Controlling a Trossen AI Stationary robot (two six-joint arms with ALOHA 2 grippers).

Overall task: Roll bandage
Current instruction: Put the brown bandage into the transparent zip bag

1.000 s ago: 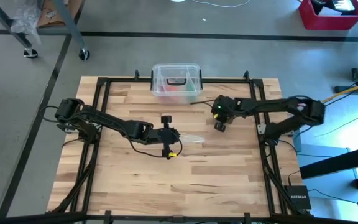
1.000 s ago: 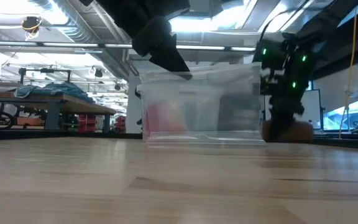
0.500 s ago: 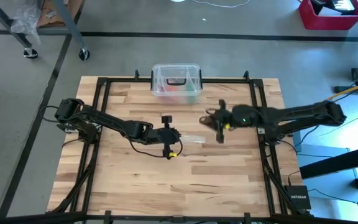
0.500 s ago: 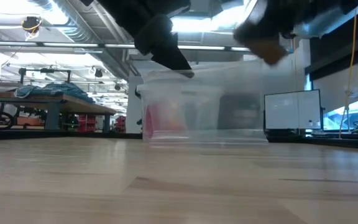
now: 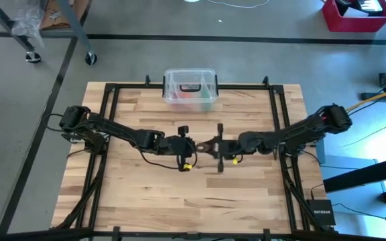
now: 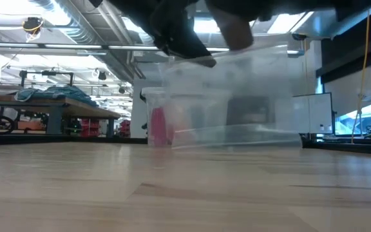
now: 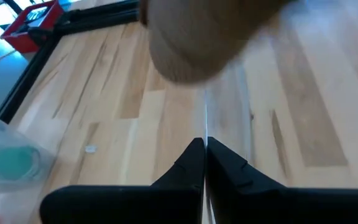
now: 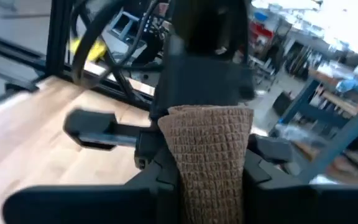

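The bandage is a small brown roll (image 8: 207, 155) in my right gripper (image 5: 218, 146), high over the table's middle. It also shows in the low view (image 6: 234, 29) and, blurred, in the left wrist view (image 7: 197, 37). My left gripper (image 5: 191, 145) is right next to it, facing it, and is shut on a clear plastic bag (image 6: 237, 96). The roll is just above the bag's top edge. My left gripper pinches the bag's thin top edge (image 7: 205, 121) between its two shut fingers, coming slanted down from the table's left. The bag hangs below the fingers (image 6: 185, 48), tilted. I cannot tell whether its lower edge touches the table. My right gripper pinches the roll between its two fingers, one on each side of it (image 8: 179, 162). The fingers come about level from the table's right. The roll is lifted clear of the table.
A clear plastic box with a black handle (image 5: 190, 88) stands at the table's far edge, with something red inside. A black frame (image 5: 106, 120) runs around the tabletop. Bare wood lies toward the near edge (image 5: 193, 194).
My right gripper has lifted the brown roll off the table near the box and carried it up and toward the table's left and near edge, to my left gripper, turning as it went. The bag in my left gripper has swung and tilted.
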